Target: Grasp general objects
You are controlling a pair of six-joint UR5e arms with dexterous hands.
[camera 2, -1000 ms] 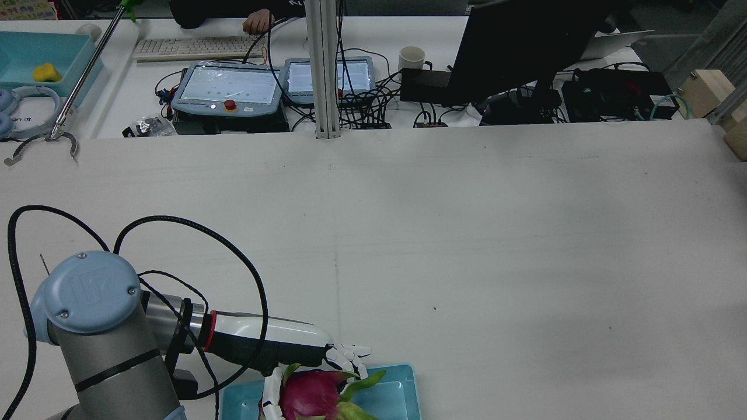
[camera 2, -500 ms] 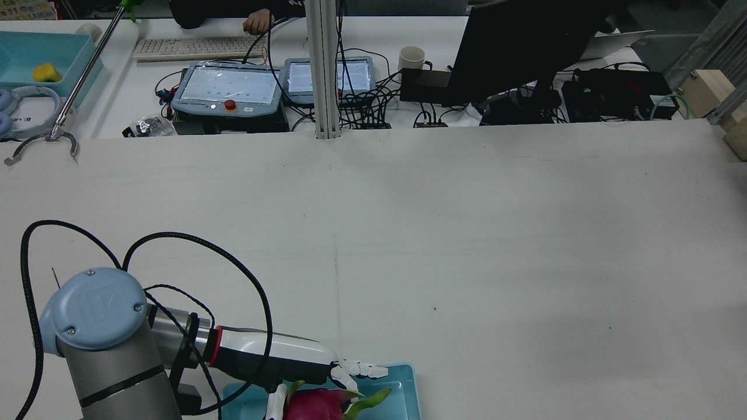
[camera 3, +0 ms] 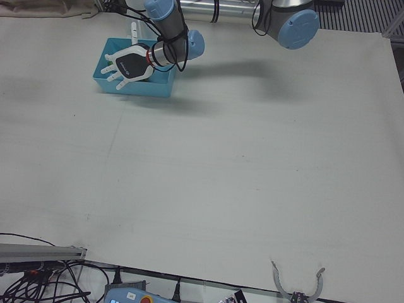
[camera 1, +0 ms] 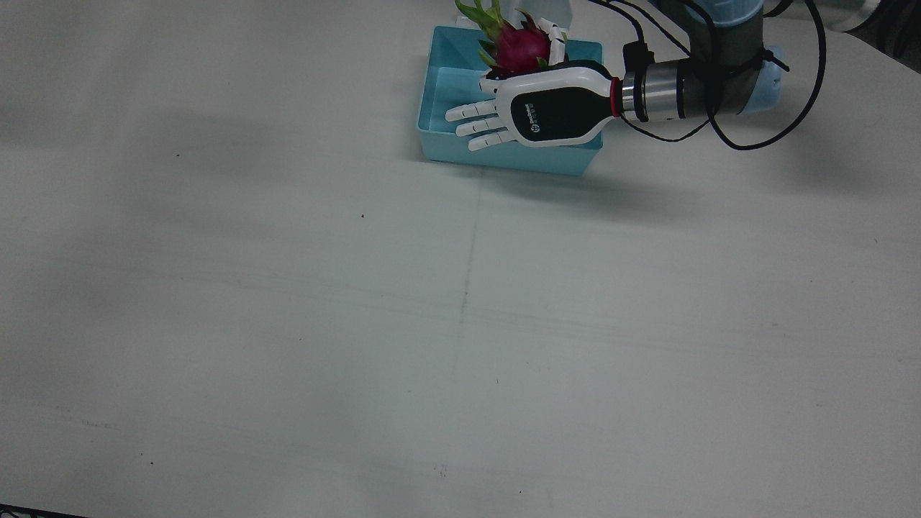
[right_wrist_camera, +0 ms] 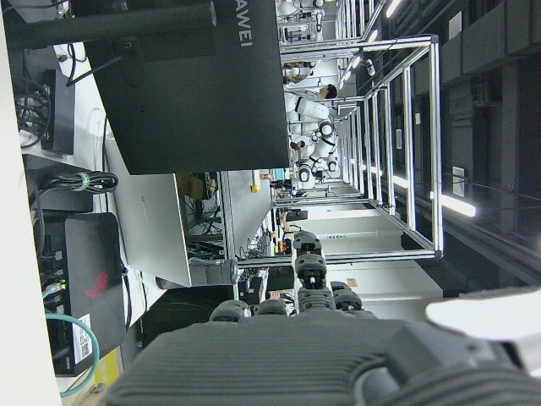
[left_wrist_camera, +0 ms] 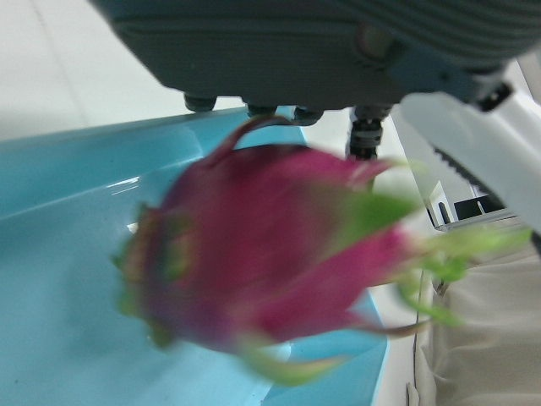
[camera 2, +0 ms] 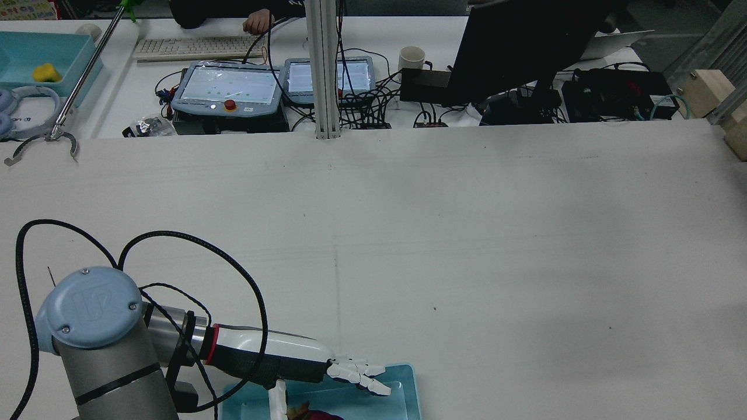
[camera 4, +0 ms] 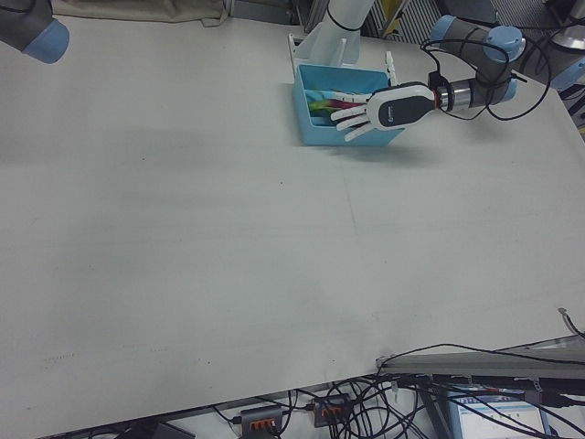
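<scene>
A pink dragon fruit with green scales [camera 1: 519, 44] lies in the blue bin [camera 1: 504, 155] at the table edge by the robot. It fills the left hand view as a blur [left_wrist_camera: 270, 254], just under the palm. My left hand [camera 1: 518, 115] hovers flat over the bin, fingers spread and straight, holding nothing. The rear view shows the same hand [camera 2: 350, 370] above the bin [camera 2: 408, 385], with the fruit almost cut off at the bottom edge. My right hand [right_wrist_camera: 304, 338] shows only in its own view, raised away from the table, fingers apart and empty.
The wide white table [camera 1: 460, 324] stretches in front of the bin. Behind its far edge are a metal post [camera 2: 324, 70], teach pendants [camera 2: 227, 87], a monitor [camera 2: 525, 46] and cables. A grabber tool [camera 2: 49, 137] lies at the far left corner.
The left hand was closed around the dragon fruit above the bin. Its fingers have spread open and the fruit has dropped down into the bin.
</scene>
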